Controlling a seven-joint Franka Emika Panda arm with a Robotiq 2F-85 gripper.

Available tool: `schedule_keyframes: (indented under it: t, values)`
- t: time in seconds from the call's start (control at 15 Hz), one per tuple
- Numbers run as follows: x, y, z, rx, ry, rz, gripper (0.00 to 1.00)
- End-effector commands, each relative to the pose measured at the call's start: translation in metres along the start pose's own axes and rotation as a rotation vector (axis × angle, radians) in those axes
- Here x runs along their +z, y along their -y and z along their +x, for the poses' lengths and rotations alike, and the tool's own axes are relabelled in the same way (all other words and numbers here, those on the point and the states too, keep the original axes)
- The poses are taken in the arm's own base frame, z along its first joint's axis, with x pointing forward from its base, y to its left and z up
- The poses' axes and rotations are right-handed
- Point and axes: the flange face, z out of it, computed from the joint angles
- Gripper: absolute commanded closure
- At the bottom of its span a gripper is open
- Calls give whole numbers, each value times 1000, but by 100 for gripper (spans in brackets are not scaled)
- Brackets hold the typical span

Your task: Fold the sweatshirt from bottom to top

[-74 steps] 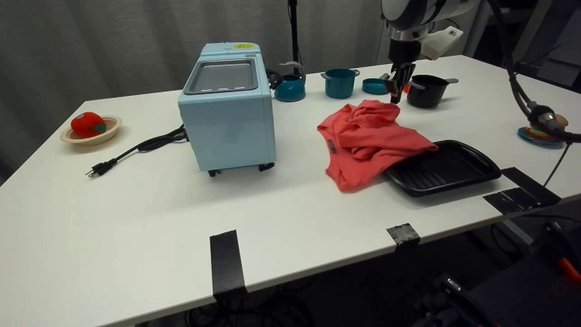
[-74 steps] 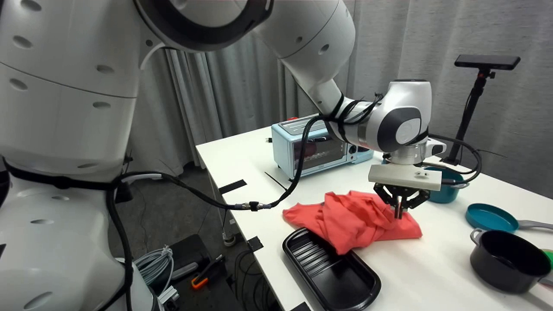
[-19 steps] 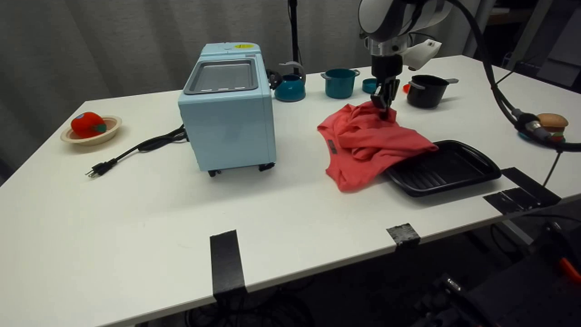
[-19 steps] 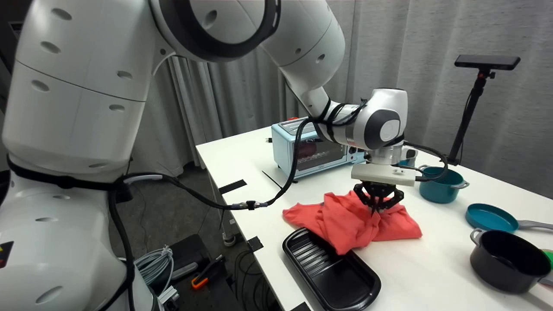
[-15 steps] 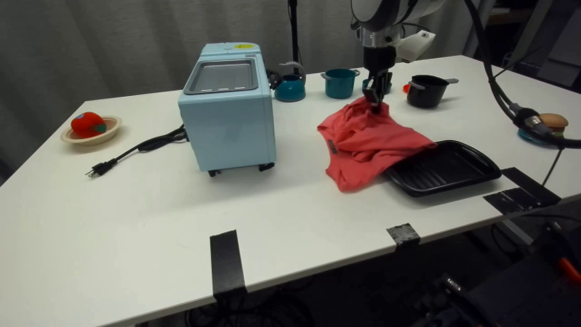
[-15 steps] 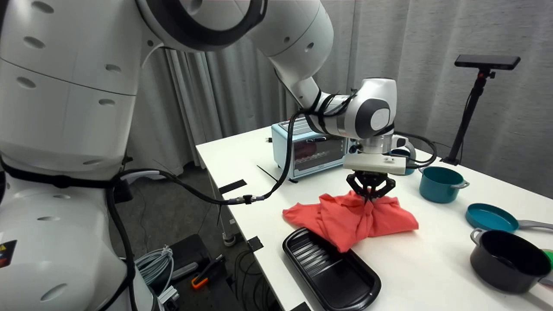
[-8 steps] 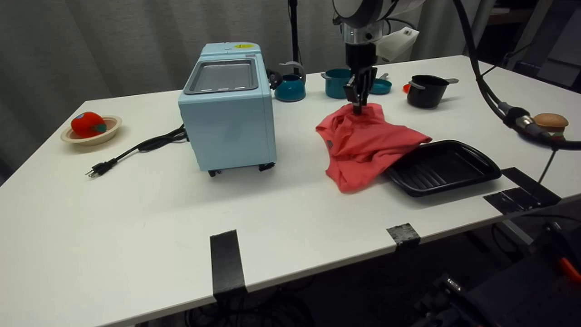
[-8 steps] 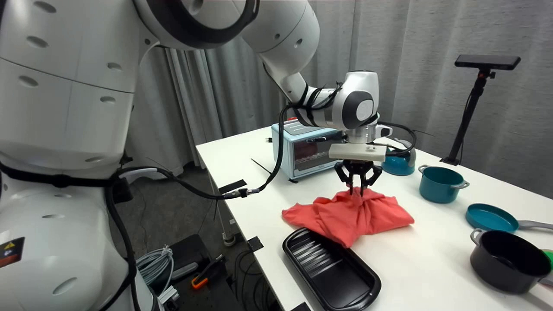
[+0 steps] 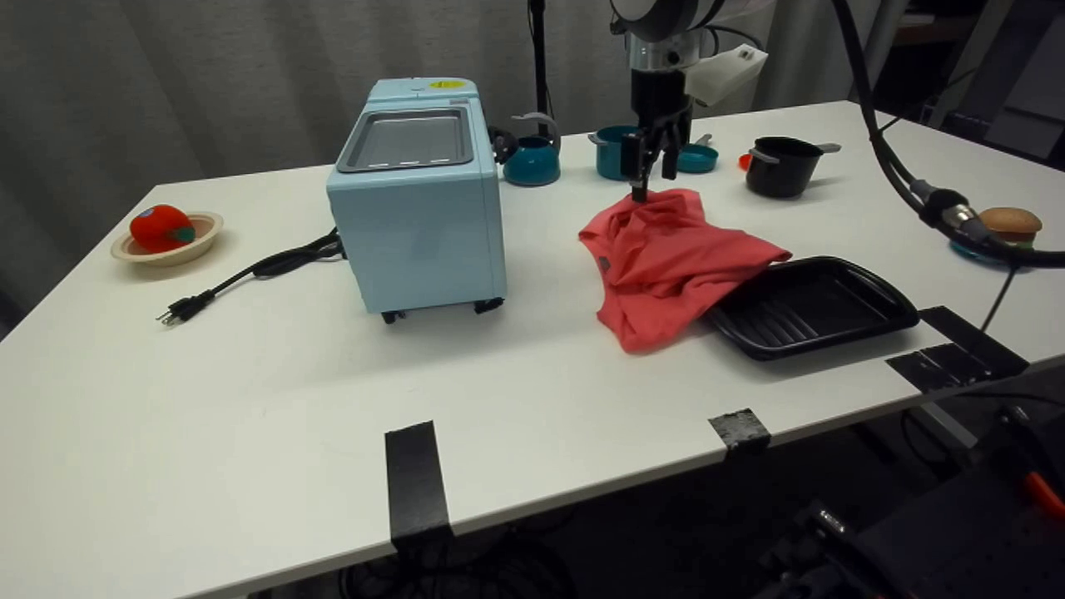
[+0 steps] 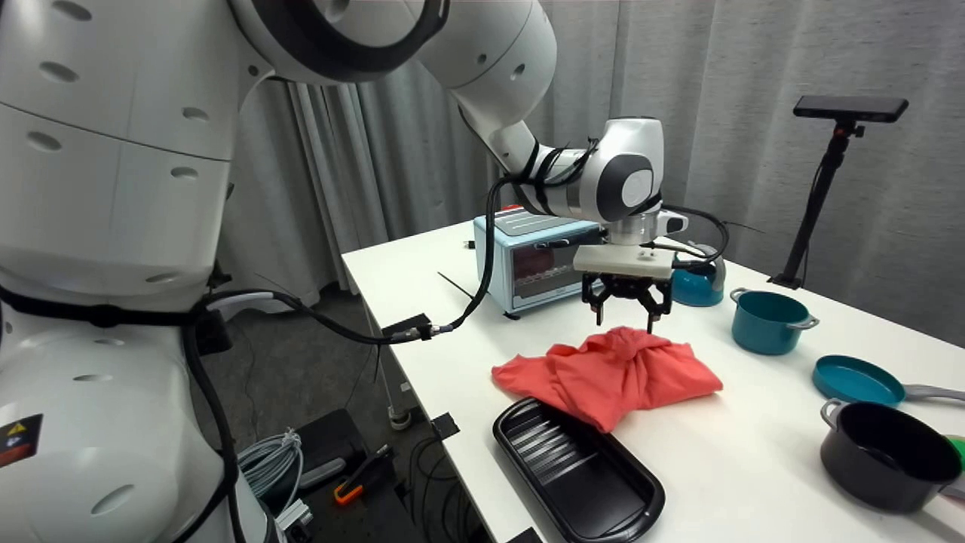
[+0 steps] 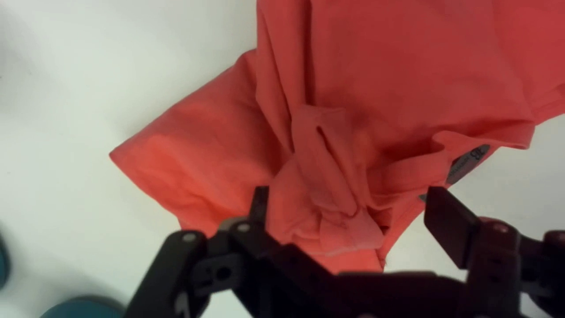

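Though most of the red sweatshirt (image 10: 603, 377) lies in a crumpled heap on the white desk (image 9: 291, 433), one part of it reaches over the edge of a black tray (image 9: 832, 304). In the wrist view, a grey label (image 11: 468, 163) peeks out at the side of the cloth. It has letters on it, but they are too blurry to read. The jaws are wide apart over one side of the heap, with the lumpy cloth showing in the gap. I cannot tell if a tip touches it. Above them is the white robot arm (image 10: 633, 177). In an exterior view the arm has a sticker (image 10: 20, 440) with a yellow triangle; the rest of it is too small to read. Near the red sweatshirt stands a light blue toaster oven (image 9: 424, 233). It has a yellow tag (image 9: 448, 84) on top, and any words there are too tiny to read. In both exterior views a teal kettle (image 9: 532, 162), a teal pot (image 10: 765, 338), a teal frying pan (image 10: 856, 377) and a black pot (image 10: 867, 479) stand on the desk too. Past the oven, well apart from the cloth, a red tomato (image 9: 160, 231) with a small blue mark sits in a cream bowl (image 9: 166, 255). At the other end of the desk is a burger (image 9: 1009, 221), partly behind a black cable (image 9: 941, 202).
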Motion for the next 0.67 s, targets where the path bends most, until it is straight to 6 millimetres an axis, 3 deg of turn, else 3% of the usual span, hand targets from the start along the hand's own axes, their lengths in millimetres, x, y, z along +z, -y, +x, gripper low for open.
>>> schedule_keyframes:
  t: [0.0, 0.47, 0.53, 0.6]
  values:
    - [-38, -2, -28, 13, -26, -2, 0]
    - [-107, 0, -109, 52, -81, -49, 0]
    - [-87, -5, -74, 45, -55, -43, 0]
    - [-96, -4, -85, 53, -61, -48, 0]
